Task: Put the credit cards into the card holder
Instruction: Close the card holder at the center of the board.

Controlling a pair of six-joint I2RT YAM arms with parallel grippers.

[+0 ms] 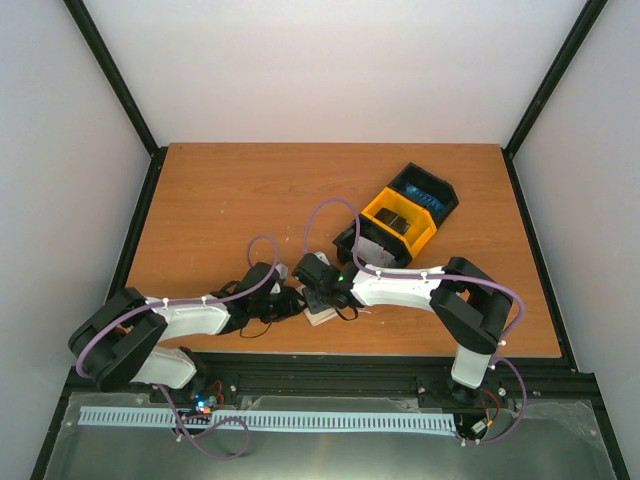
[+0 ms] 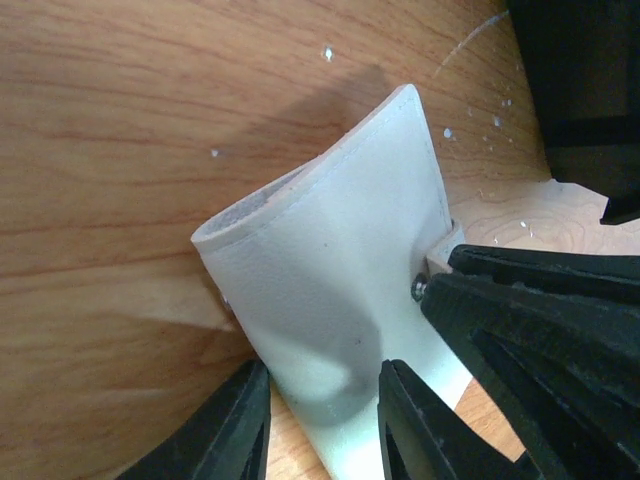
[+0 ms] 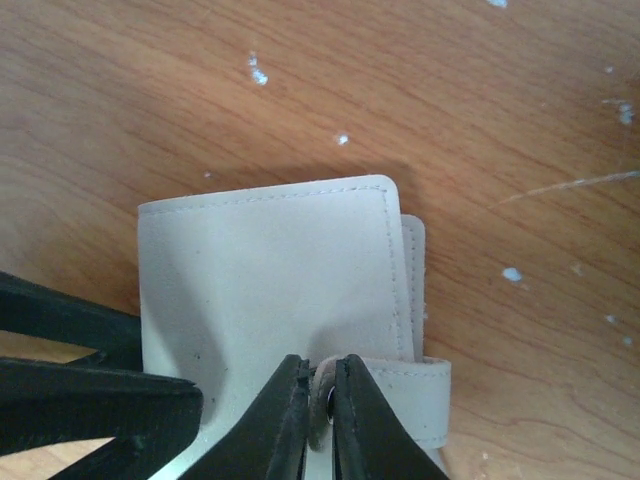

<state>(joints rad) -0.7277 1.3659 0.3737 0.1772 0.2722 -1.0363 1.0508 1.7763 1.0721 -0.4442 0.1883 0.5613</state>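
The cream card holder (image 1: 322, 318) lies near the table's front edge, between the two grippers. My left gripper (image 2: 325, 425) has its fingers closed on the near part of the card holder (image 2: 330, 270), whose far edge bows up off the wood. My right gripper (image 3: 320, 400) is shut on the fold-over strap of the card holder (image 3: 270, 270), right at the snap. In the top view the left gripper (image 1: 290, 300) and right gripper (image 1: 318, 295) almost touch. Blue credit cards (image 1: 428, 190) and a dark card (image 1: 398, 222) lie in the tray.
The black-and-yellow three-compartment tray (image 1: 438, 212) stands behind the right arm, at the table's right middle. The right arm's forearm and purple cable cross in front of the tray's near compartment. Black frame posts stand at the table's back corners.
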